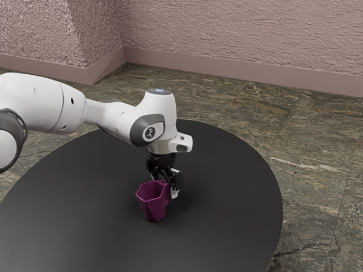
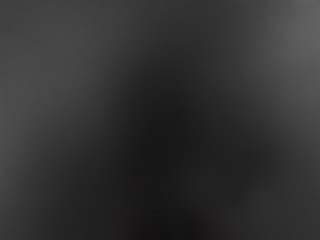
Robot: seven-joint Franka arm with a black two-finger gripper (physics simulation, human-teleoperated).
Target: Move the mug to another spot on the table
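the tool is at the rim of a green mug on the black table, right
Not green: the exterior view shows the mug is purple. The tool is at its rim, and it is on the black table.

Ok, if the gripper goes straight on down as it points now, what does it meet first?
Probably the purple mug, at its rim toward the exterior view's right: the gripper hangs right at that edge. Depth is unclear, so it could instead reach the black table beside it.

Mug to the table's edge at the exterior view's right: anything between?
Nothing; the exterior view shows bare table between the mug and that edge.
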